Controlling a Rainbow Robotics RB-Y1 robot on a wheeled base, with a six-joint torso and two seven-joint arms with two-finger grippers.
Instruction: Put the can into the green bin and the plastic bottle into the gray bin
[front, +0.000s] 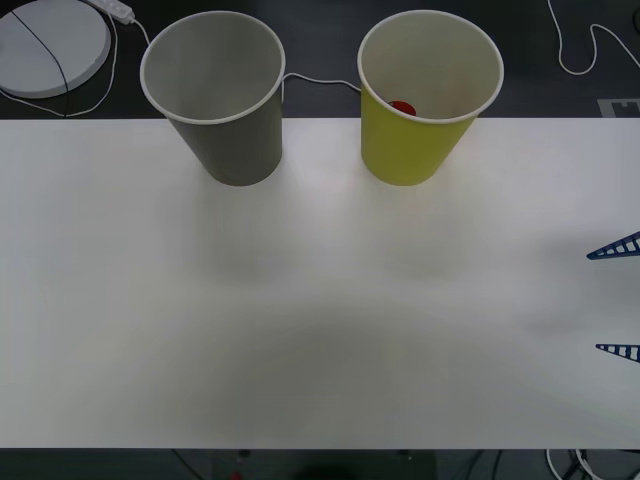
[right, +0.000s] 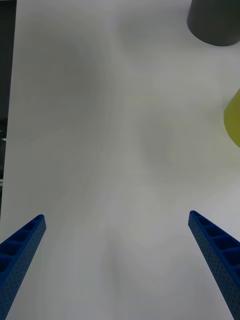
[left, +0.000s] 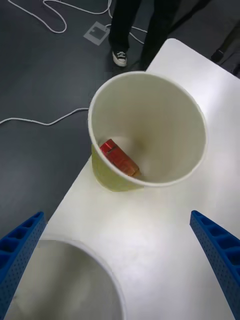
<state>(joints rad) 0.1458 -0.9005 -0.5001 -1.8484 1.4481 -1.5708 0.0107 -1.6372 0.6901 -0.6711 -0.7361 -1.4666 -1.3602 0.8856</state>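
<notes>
The gray bin (front: 235, 150) stands upright at the table's back left and the green bin (front: 405, 150) at its back right. The can (left: 119, 159), red and orange, lies tilted on the bottom of the green bin (left: 107, 177); a bit of its red (front: 402, 107) shows over the rim in the front view. My left gripper (left: 116, 215) hangs open above both bins, with the gray bin's rim (left: 75, 245) just below it. My right gripper (front: 612, 300) is open and holds nothing, low over the table's right edge. It faces the empty table in front of the bins. The plastic bottle is out of view.
The white table (front: 320, 300) stretches wide in front of the bins. Behind it, on the dark floor, lie a white round disc (front: 50, 45) at the far left and white cables (front: 590, 50).
</notes>
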